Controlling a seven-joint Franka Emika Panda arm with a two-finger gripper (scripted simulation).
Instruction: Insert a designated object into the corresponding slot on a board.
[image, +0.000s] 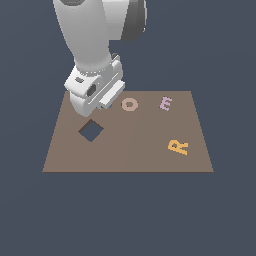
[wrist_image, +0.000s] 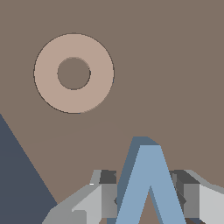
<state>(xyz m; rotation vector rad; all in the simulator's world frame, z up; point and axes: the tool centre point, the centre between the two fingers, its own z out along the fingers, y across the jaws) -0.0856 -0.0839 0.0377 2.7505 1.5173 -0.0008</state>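
Tan ring (wrist_image: 73, 73) near my claw (wrist_image: 148, 194), diamond hole (image: 91, 130) just beside, orange R (image: 178, 146) and pink E (image: 166, 103) well apart; arm upright over board (image: 140, 155), claw clenched on blue V (wrist_image: 148, 183).

One brown board (image: 125, 150) lies on the dark ground. Three letter blocks show: one light-blue V block (wrist_image: 151, 188), one orange R (image: 178, 146) and one pink E (image: 166, 103). There is one tan ring (image: 129, 104), also seen in the wrist view (wrist_image: 73, 73). One dark square hole (image: 91, 130) is cut into the board. One robot arm (image: 87, 35) carries one gripper (wrist_image: 148, 197)
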